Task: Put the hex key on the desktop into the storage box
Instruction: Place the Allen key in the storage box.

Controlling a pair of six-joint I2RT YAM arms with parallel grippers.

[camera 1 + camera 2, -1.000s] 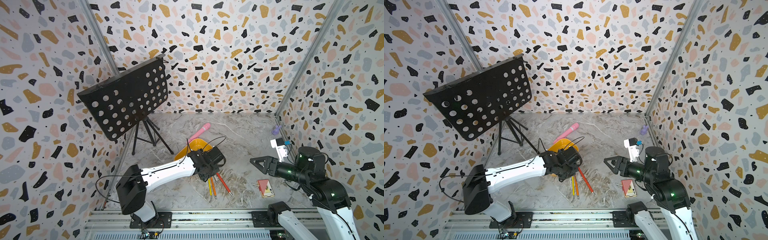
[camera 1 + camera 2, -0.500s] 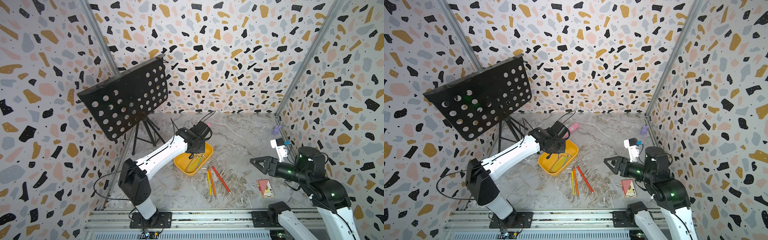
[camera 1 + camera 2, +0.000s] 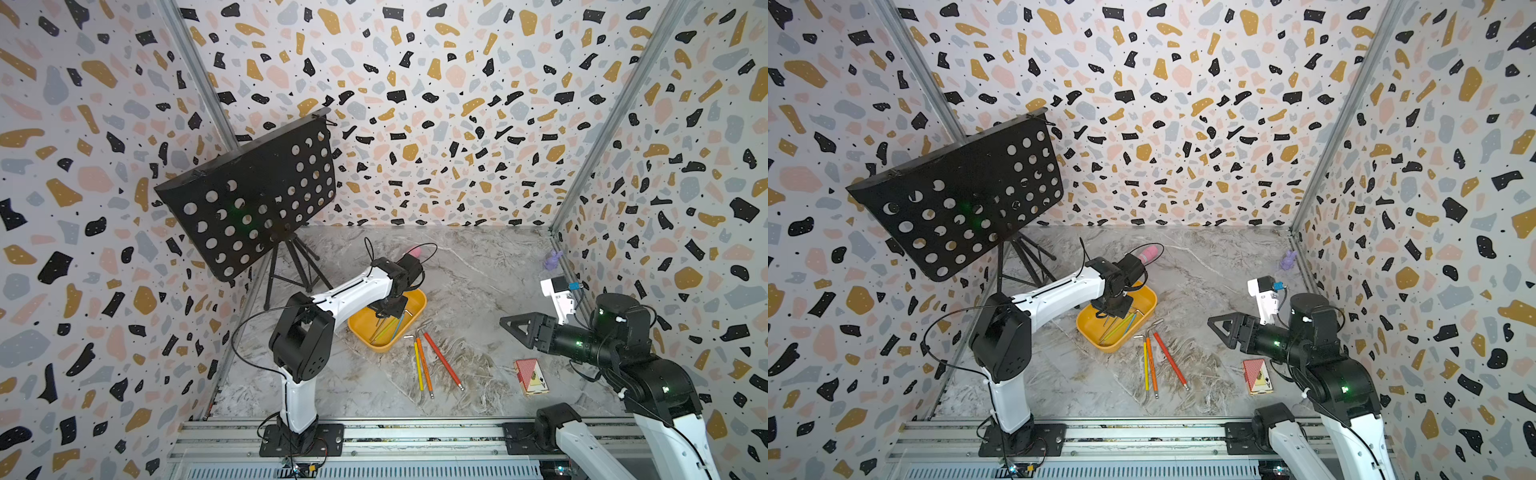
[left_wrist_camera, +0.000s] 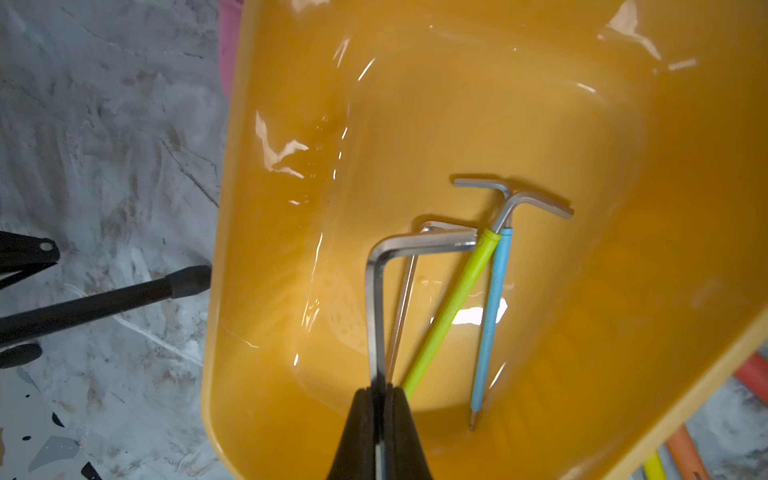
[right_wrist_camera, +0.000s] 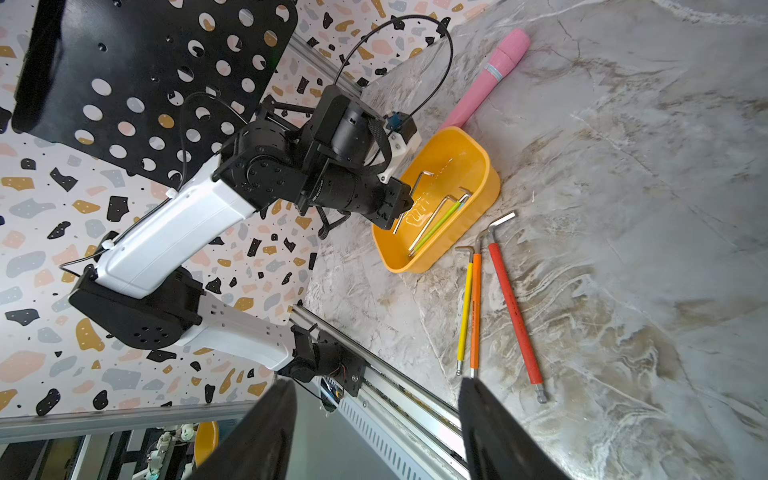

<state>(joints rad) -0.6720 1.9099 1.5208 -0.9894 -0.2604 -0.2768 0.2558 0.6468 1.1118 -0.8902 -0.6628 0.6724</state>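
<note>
**One bare steel hex key pinched inside the storage box, three more lying on the desktop**

One plain silver hex key [image 4: 375, 311] is clamped by its long arm between the closed jaws of the left gripper [image 4: 378, 399]. Its short arm points sideways ahead of the fingertips. It hangs within the walls of the storage box [image 4: 415, 104], above the floor or on it; I cannot tell which.

By its look the key is light, rigid and smooth-sided. It is not fragile, but it is likely to slip or swivel in a narrow pinch. The long arm is the sensible place to hold it, as it is held here.

Lying in the box just beside it are a thin bare key [image 4: 401, 307], a green-sleeved key [image 4: 453, 307] and a blue-sleeved key [image 4: 492, 311], their bends close together.

Outside the box, near its long side, a yellow-sleeved key [image 5: 464, 307], an orange-sleeved key [image 5: 476, 307] and a red-sleeved key [image 5: 515, 311] lie roughly parallel on the desktop [image 3: 478, 270]. Their plastic sleeves should give a surer grip than bare steel.

Well apart from all of these, the right gripper [image 5: 376, 386] hovers with its jaws spread and nothing between them.
</note>
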